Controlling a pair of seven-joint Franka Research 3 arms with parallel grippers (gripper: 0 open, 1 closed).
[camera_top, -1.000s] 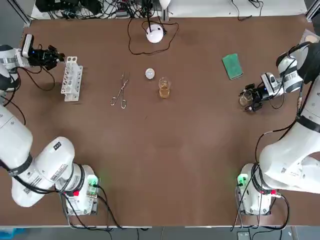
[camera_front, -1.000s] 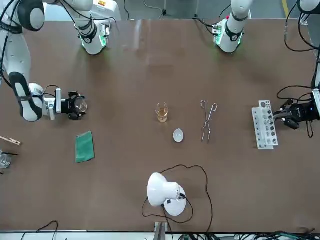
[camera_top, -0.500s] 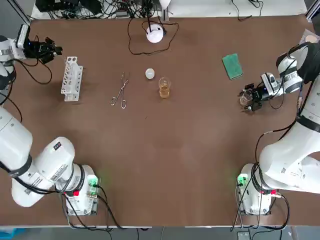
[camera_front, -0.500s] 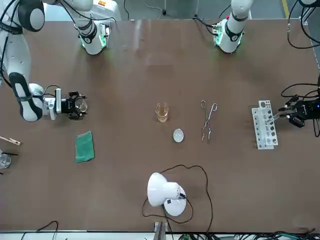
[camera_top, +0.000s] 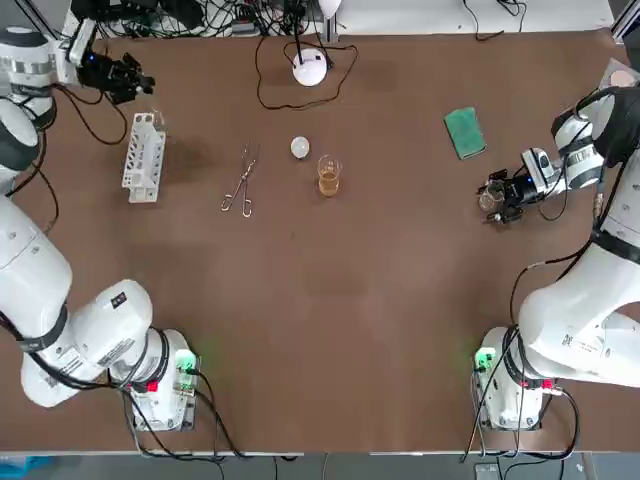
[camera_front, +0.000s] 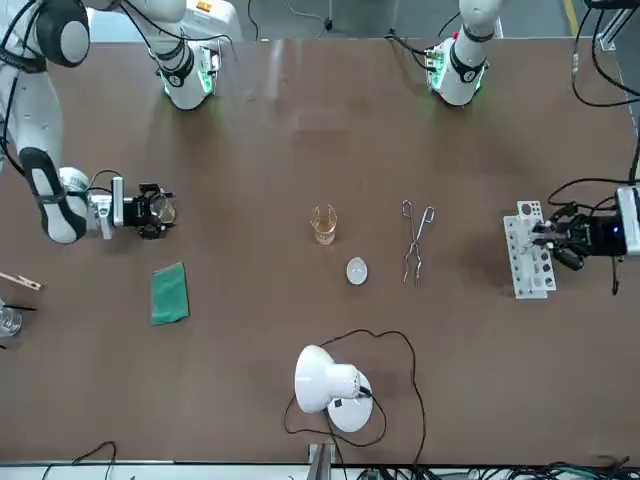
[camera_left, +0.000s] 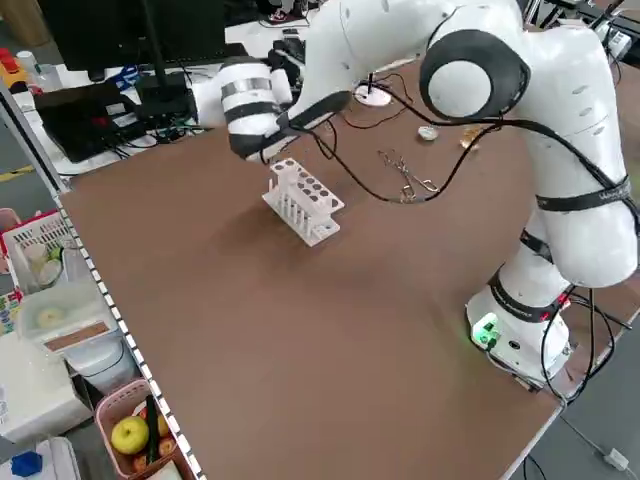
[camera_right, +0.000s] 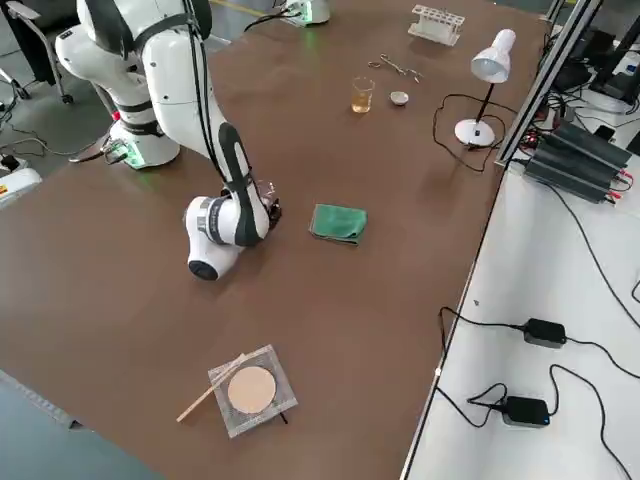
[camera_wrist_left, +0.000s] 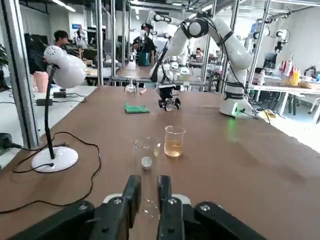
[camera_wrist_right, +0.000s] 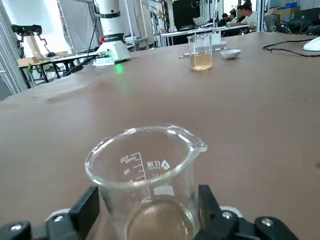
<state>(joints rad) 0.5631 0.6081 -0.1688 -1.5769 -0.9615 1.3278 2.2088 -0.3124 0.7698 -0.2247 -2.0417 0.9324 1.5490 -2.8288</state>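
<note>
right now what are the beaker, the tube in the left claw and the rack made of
Beaker in the right claw: clear glossy glass, likely; see-through with printed scale.
Tube in the left claw: clear, glass or plastic.
Rack: matte white plastic, probably; moulded holes.

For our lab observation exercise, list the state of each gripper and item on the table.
Left gripper, shut on test tube
Right gripper, closing on clear beaker, upright, looks empty
Amber beaker, upright, part-filled
Rack, standing, holes empty
Lamp, upright, apparently unlit
</note>
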